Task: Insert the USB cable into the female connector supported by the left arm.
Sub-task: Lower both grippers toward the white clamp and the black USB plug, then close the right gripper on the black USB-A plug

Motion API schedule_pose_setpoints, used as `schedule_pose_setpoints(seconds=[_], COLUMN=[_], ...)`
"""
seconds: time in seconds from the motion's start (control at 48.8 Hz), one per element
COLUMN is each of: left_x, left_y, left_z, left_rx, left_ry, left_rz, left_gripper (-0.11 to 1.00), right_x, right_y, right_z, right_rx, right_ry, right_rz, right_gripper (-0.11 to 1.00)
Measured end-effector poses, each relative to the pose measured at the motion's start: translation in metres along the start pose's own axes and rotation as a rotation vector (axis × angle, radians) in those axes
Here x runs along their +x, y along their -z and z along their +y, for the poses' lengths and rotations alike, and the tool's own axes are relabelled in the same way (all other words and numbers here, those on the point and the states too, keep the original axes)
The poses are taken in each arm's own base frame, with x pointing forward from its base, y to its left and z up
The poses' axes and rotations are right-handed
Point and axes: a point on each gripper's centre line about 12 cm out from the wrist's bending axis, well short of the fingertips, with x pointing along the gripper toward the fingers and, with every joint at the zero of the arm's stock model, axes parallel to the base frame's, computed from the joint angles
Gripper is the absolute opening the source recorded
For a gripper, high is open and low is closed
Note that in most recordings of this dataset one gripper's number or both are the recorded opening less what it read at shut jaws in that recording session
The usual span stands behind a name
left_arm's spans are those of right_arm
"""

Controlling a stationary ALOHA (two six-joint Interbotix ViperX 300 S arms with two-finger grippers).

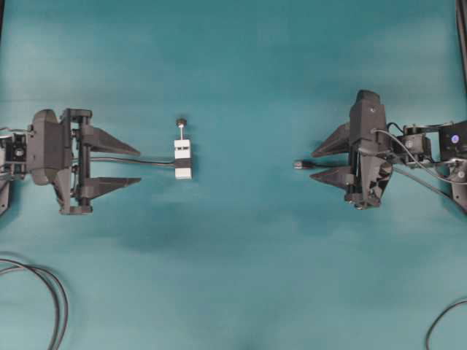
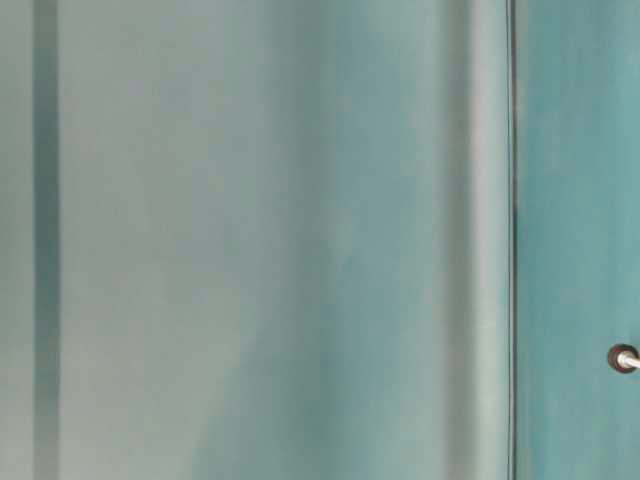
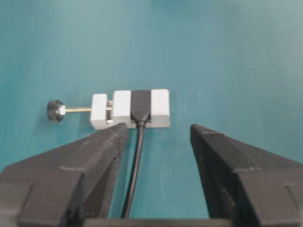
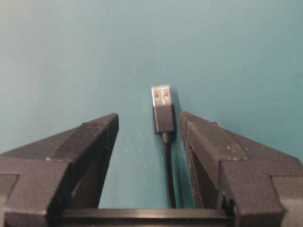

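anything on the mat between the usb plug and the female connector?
Nothing visible. Overhead, only bare teal mat lies between the USB cable plug and the female connector. Each lies on the mat near the open fingertips of its own pincer, left pincer, right pincer.

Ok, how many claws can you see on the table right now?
2. The left claw sits at the left, open, just short of the female connector. The right claw sits at the right, open around the USB cable plug. None looks hidden.

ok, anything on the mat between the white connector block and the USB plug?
Nothing. In the overhead view the teal mat is bare between the female connector and the plug of the USB cable.
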Motion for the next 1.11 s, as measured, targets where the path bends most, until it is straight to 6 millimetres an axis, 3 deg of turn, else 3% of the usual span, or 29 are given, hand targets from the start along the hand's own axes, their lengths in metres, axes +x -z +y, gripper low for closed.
schedule_pose_setpoints(seconds=[0.39,1.107], left_x=[0.003,0.003], left_y=[0.003,0.006], left_z=[0.0,0.004], left_rx=[-0.001,-0.008], left_ry=[-0.002,-0.014], left_rz=[0.006,0.027], left_gripper=[0.64,0.64], right_x=[0.003,0.01], right_y=[0.003,0.011], right_z=[-0.013,-0.011], right_rx=[0.025,0.024], right_ry=[0.034,0.029], right_rz=[-0.025,0.005], right_gripper=[0.58,0.56])
